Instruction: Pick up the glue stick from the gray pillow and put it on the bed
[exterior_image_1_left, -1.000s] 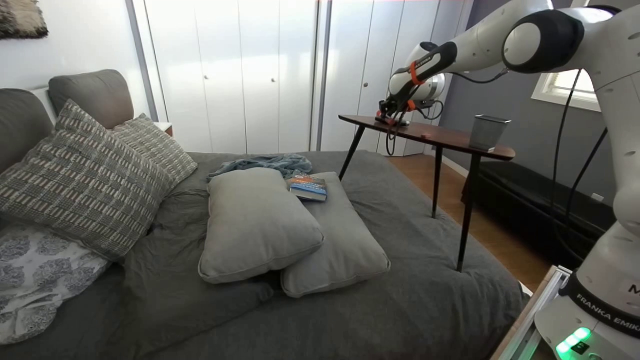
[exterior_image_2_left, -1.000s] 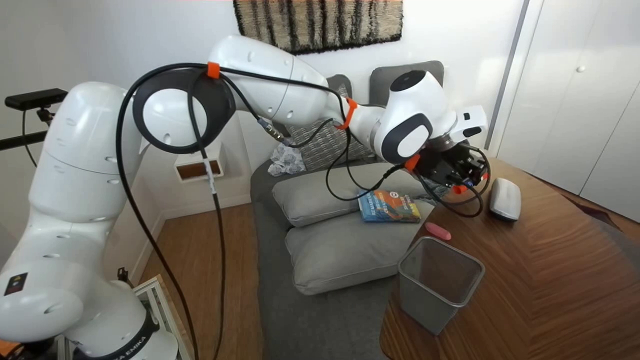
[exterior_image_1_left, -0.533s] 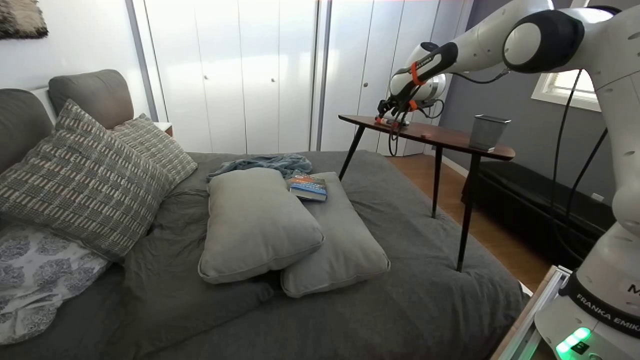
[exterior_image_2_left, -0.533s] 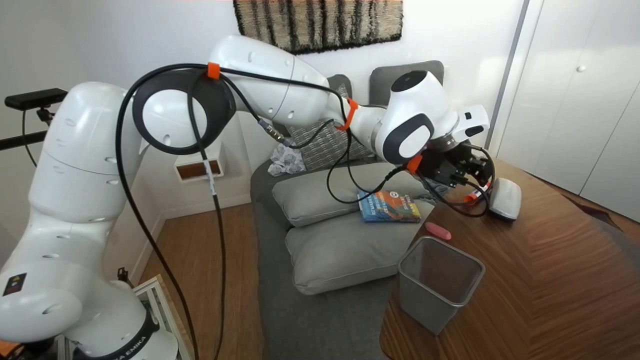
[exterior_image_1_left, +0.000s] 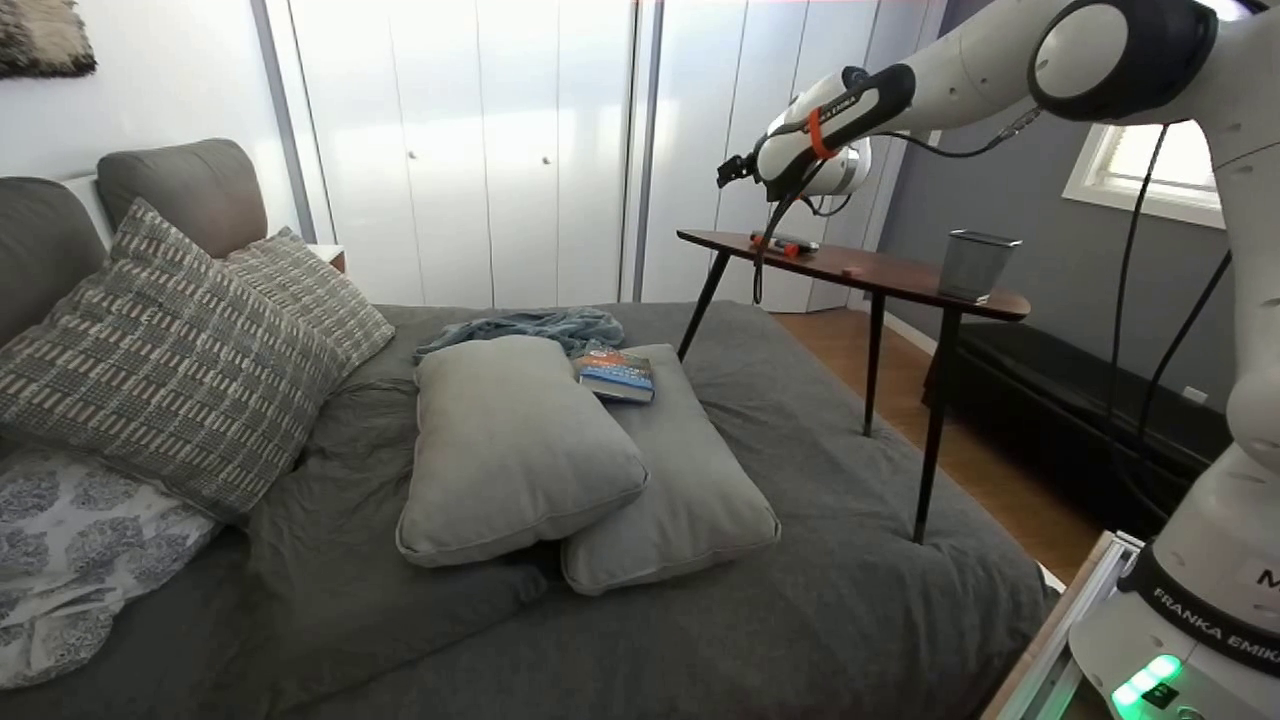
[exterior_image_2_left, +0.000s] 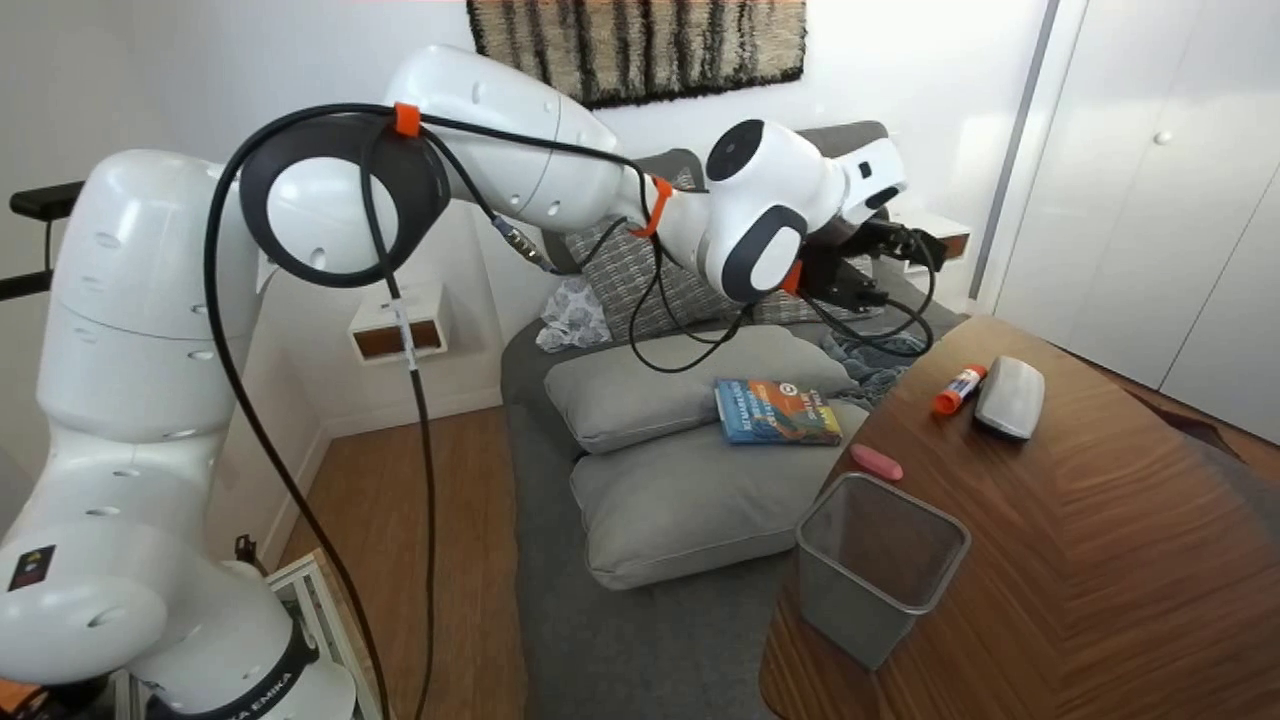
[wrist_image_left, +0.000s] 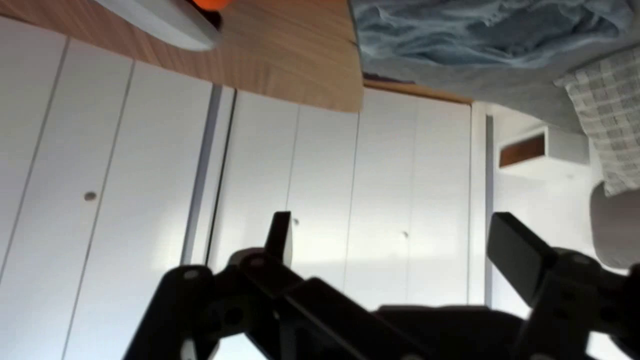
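The glue stick (exterior_image_2_left: 960, 390), white with orange ends, lies on the wooden side table (exterior_image_2_left: 1110, 560) beside a white-topped oblong object. In an exterior view, the glue stick (exterior_image_1_left: 785, 245) shows small on the tabletop. My gripper (exterior_image_1_left: 735, 170) hangs in the air above and past the table's end, apart from the glue stick. Its jaws stand wide in the wrist view, and nothing is between the fingertips of the gripper (wrist_image_left: 391, 216). Two gray pillows, the upper gray pillow (exterior_image_1_left: 520, 450) and the lower gray pillow (exterior_image_1_left: 690, 490), overlap on the charcoal bed (exterior_image_1_left: 850, 620).
A mesh bin (exterior_image_2_left: 870, 570) and a pink object (exterior_image_2_left: 876, 462) share the table with the white-topped object (exterior_image_2_left: 1012, 395). A book (exterior_image_2_left: 777, 412) rests on the pillows. Blue cloth (exterior_image_1_left: 540, 325) lies crumpled behind them. Loose cables (exterior_image_2_left: 690, 350) hang from the arm.
My gripper was down at the glue stick on the table; it has opened, risen and moved left in both exterior views. The glue stick stays behind, now uncovered.
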